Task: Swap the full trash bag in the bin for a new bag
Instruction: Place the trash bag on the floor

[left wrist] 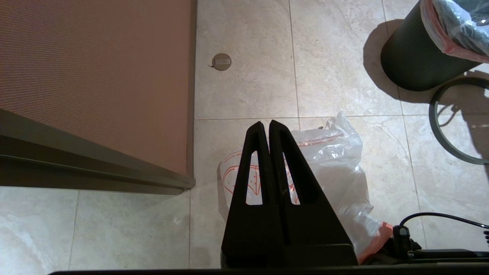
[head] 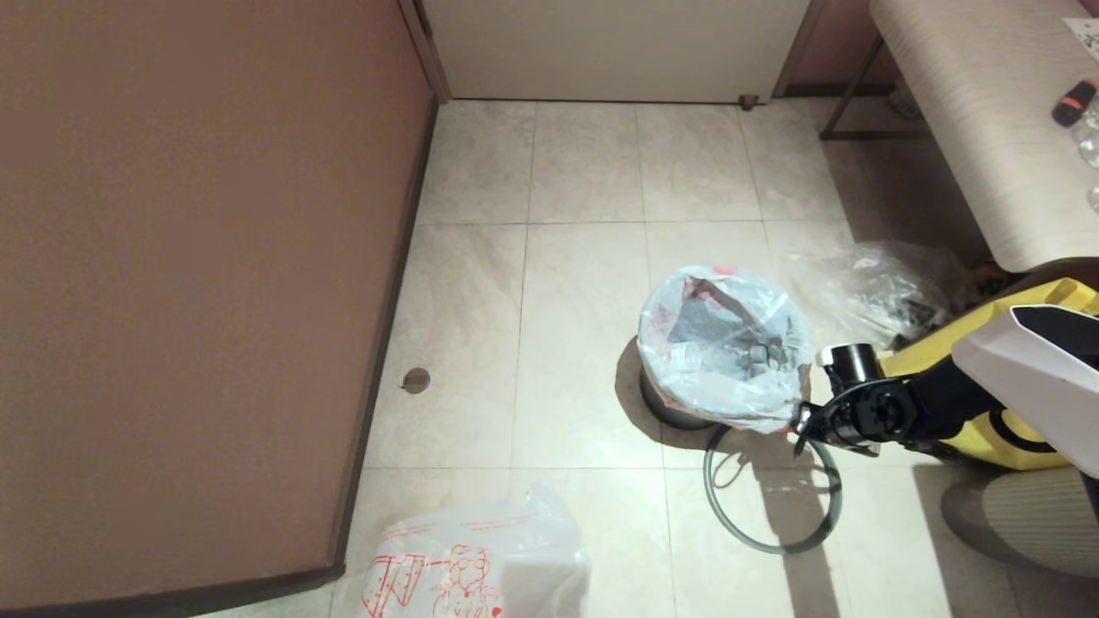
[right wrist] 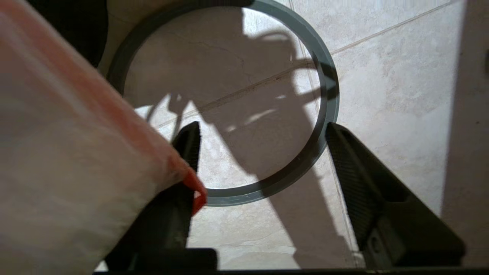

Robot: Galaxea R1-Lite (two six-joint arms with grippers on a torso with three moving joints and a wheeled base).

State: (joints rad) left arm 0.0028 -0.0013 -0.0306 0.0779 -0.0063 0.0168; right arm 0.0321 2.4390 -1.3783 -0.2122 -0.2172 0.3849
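The black bin (head: 670, 410) stands on the tiled floor, lined with the full trash bag (head: 725, 352), whose milky rim is folded over the bin's edge. The grey hoop (head: 709, 485) lies flat on the floor beside the bin. My right gripper (head: 801, 429) hangs open at the bag's near right edge. In the right wrist view the bag (right wrist: 57, 152) drapes over one finger, its orange-red tip (right wrist: 195, 191) showing, with the hoop (right wrist: 331, 91) below. The new bag (head: 481, 566), printed in red, lies near the front. My left gripper (left wrist: 266, 124) is shut above the new bag (left wrist: 336, 160).
A brown wall panel (head: 197, 283) fills the left side. A clear crinkled bag (head: 867, 283) and a yellow tote (head: 1004, 438) sit right of the bin, under a pale bench (head: 987, 129). A round floor fitting (head: 416, 380) lies near the panel.
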